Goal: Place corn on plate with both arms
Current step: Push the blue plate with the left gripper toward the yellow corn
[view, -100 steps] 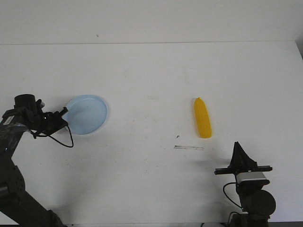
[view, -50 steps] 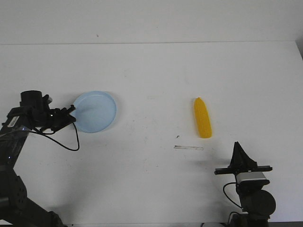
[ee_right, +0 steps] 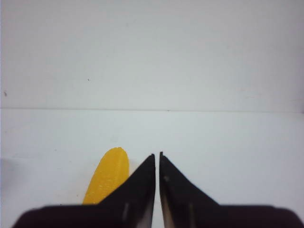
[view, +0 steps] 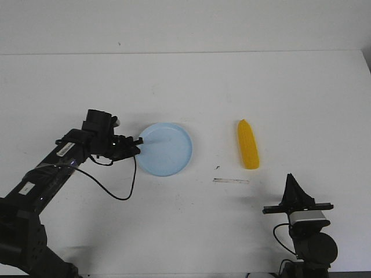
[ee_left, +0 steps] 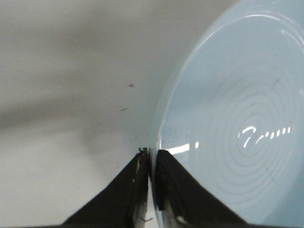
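Note:
The pale blue plate (view: 167, 148) is held a little above the white table, near its middle, and my left gripper (view: 139, 141) is shut on its left rim. In the left wrist view the plate (ee_left: 237, 118) fills one side, its rim pinched between the black fingers of the left gripper (ee_left: 151, 154). The yellow corn (view: 248, 145) lies on the table right of the plate, apart from it, its tapered end pointing away from me. My right gripper (view: 291, 180) sits shut near the front edge, below the corn, holding nothing. In the right wrist view the corn (ee_right: 108, 178) shows beside the shut right gripper (ee_right: 157, 155).
A thin pale strip (view: 231, 180) and a small dark speck (view: 217, 167) lie on the table between plate and corn. The left arm's black cable (view: 119, 188) loops down over the table below the wrist. The table's far edge (view: 185, 53) meets a white wall.
My left gripper has lifted the plate and carried it to the right, from the table's left side toward the middle, closer to the corn. The right arm and the corn have not moved.

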Controlling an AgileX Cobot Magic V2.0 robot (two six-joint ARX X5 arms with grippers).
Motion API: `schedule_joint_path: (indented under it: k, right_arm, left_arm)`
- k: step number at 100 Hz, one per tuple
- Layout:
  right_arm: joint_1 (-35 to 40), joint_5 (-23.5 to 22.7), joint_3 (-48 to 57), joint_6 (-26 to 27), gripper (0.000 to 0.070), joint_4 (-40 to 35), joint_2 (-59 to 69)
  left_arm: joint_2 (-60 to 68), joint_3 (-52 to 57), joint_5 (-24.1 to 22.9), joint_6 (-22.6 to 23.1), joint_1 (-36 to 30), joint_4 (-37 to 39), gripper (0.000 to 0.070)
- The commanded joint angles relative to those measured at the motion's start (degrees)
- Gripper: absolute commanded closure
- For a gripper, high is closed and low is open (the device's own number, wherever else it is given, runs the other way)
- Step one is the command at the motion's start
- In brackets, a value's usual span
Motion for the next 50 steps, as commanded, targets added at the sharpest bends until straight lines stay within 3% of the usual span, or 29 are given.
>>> schedule_joint_path:
  k: [1,20,50]
  right_arm:
    - [0.02,0.00,-0.07,0.52,0.0684,0.57,0.09]
    - [0.02,0.00,-0.07,0.52,0.0685,0.57,0.09]
    - [0.02,0.00,-0.07,0.52,0.0684,0.57,0.09]
  left_arm:
    - [0.94,0.81,-1.09,-2.32,-2.21,1.33,0.0699]
    - [1.11,0.81,-6.93,-5.53,-7.89,1.99,0.0699]
    - [2.36,0.81,-6.97,-5.92,-12.13,0.46,0.0699]
